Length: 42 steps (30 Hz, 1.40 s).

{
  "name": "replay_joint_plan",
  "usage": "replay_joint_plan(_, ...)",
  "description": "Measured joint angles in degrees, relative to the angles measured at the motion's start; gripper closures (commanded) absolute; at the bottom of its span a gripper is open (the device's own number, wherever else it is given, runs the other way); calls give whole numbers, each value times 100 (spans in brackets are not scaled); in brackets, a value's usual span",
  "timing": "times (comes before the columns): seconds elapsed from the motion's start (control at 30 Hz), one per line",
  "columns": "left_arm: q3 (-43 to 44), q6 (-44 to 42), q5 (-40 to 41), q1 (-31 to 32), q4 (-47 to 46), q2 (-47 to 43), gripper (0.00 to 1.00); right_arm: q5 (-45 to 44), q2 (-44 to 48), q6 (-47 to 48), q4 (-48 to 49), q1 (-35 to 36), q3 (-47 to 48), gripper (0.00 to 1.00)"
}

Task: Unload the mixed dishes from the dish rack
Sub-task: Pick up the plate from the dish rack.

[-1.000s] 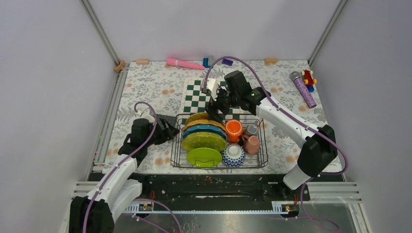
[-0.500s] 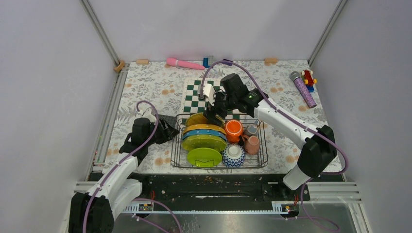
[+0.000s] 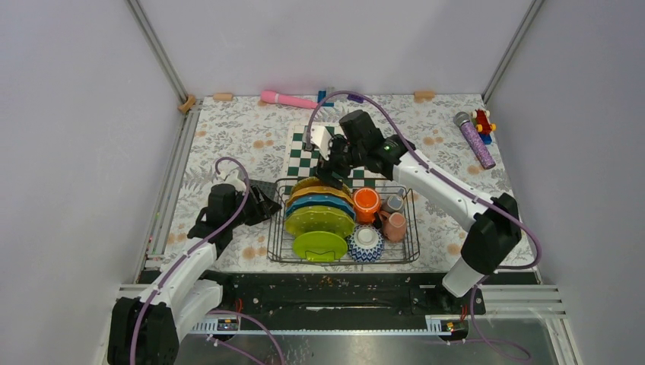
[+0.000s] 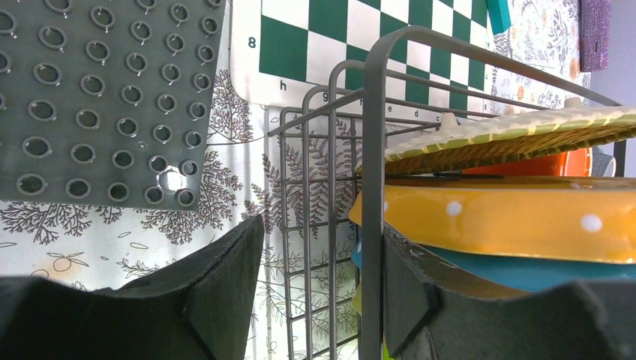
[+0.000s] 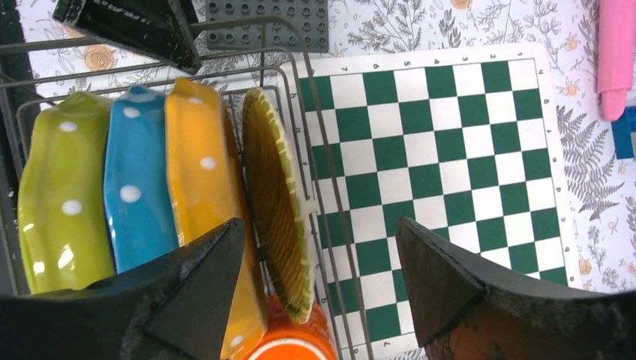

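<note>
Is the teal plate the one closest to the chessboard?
No, the woven yellow plate stands nearest the chessboard; the teal plate sits two places back.

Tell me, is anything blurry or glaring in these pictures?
Top external view: even, soft light, faint shadows, everything sharp. Left wrist view: the dark left end effector looks soft up close; the dish rack wire is crisp. Right wrist view: small glare spots on the lime green plate.
</note>
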State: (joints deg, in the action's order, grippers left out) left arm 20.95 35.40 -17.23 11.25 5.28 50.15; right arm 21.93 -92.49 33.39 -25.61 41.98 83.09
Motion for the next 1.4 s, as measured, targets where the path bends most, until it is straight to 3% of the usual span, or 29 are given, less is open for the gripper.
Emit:
replay_joint_plan(0.33, 0, -31, -79, 4, -116, 136, 48, -157, -957, 415, -629, 2, 811, 26)
replay_joint_plan(0.67, 0, -70, -98, 7, -138, 136, 50, 188, -1421, 1075, -1515, -42, 1375, 46)
replay_joint_plan(0.87, 0, -68, -129, 11, -179, 151, 52, 437, -1593, 1362, -1781, -114, 1436, 50)
replay_joint_plan(1.3, 0, -50, -216, 22, -297, 289, 55, 299, -1834, 1499, -1751, -129, 1545, 100)
replay_joint_plan(1.4, 0, -37, -216, 39, -297, 289, 55, 280, -1790, 1587, -1746, -127, 1545, 100)
